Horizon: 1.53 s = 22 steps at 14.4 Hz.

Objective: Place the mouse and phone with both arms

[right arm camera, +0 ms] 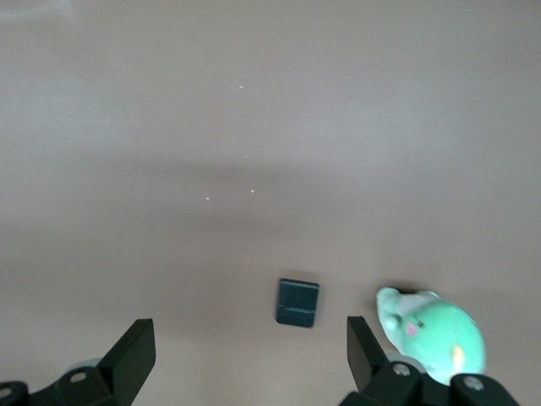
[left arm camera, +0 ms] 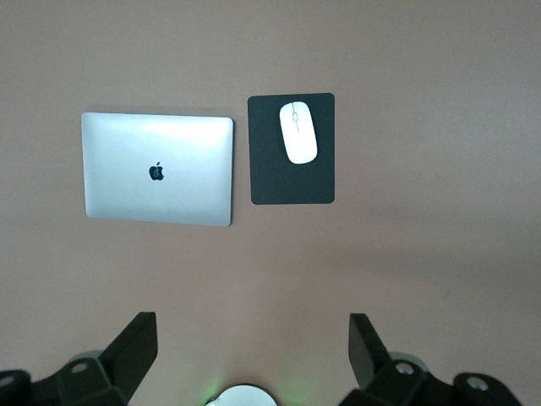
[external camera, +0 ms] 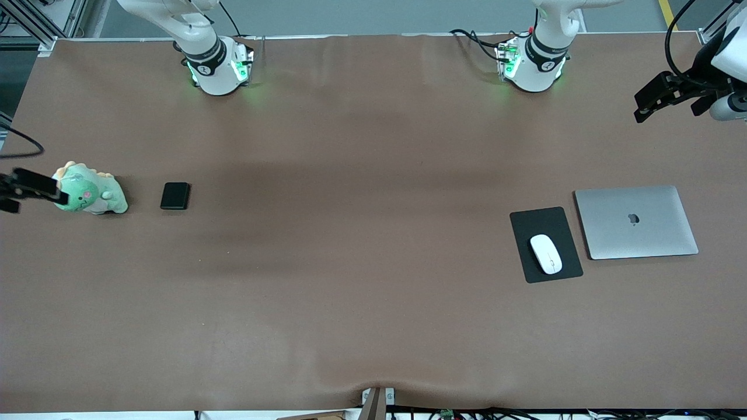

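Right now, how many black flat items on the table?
2. The phone lies beside the green plush dinosaur toward the right arm's end. The mouse pad, under the mouse, lies beside the closed laptop toward the left arm's end. None looks hidden.

No readable words or numbers anywhere. Only sign: a dark apple-shaped logo centred on the lid of the closed flat silver laptop (external camera: 636, 222) (left arm camera: 157, 169), lying toward the left arm's end of the brown table (external camera: 362, 280). Small light round emblems sit on the black bands of both white arm bases (external camera: 213, 70) (external camera: 534, 64), too small to read.
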{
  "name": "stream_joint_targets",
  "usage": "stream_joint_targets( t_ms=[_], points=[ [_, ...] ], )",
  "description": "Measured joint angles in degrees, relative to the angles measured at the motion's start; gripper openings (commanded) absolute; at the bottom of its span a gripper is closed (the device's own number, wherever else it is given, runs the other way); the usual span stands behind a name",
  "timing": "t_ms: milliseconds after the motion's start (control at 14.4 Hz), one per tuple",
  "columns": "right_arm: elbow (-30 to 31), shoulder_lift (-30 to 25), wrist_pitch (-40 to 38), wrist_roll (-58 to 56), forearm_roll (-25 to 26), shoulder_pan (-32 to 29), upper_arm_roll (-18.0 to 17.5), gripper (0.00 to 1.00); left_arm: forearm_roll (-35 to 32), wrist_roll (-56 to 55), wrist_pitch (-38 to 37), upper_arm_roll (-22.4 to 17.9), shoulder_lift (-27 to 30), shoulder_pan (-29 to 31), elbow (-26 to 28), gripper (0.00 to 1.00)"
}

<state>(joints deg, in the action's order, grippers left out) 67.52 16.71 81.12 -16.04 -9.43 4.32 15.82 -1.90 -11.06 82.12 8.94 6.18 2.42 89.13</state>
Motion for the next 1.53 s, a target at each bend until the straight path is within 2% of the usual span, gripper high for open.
stream_joint_targets(
  t_ms=[209, 487, 1183, 1391, 1530],
  points=[
    [1.3, -4.1, -2.6, 0.0, 1.5, -2.5, -1.1, 1.0, 0.0, 0.0, 0.0, 0.0, 0.0, 0.0, 0.0, 1.0],
    [6.2, -8.0, -4.0, 0.0, 2.6, -5.3, -1.8, 1.0, 0.0, 0.0, 0.0, 0.1, 0.0, 0.0, 0.0, 1.0],
    [19.3, -18.0, -1.8, 6.2, 5.6, -4.3, -5.4, 1.0, 0.0, 0.0, 0.0, 0.3, 0.0, 0.1, -1.2, 1.0],
    [21.7, -20.1, -1.2, 10.3, 6.1, -4.3, -8.1, 1.0, 0.0, 0.0, 0.0, 0.3, 0.0, 0.2, -1.5, 1.0],
    [22.4, -20.7, -0.4, 11.0, 6.6, -4.4, -8.6, 1.0, 0.0, 0.0, 0.0, 0.2, 0.0, 0.2, -1.6, 1.0]
  ],
)
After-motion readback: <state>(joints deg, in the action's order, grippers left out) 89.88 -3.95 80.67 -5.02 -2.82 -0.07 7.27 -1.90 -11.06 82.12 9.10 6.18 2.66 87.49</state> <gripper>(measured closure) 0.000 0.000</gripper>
